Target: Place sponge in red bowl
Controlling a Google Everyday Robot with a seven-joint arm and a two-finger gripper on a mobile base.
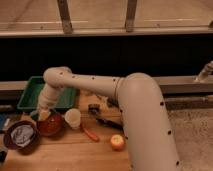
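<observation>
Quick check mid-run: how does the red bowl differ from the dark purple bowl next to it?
The red bowl is orange-red; the dark purple bowl is near-black purple. The purple bowl holds a pale crumpled item; the red bowl sits directly under the shut end effector. The purple bowl lies farther left. Both are round, shallow, similar in size, on the wooden table.

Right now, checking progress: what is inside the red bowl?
The gripper, shut, hangs at the red bowl's back rim. Only dark red interior shows; the gripper covers part of it, and no sponge is visible.
</observation>
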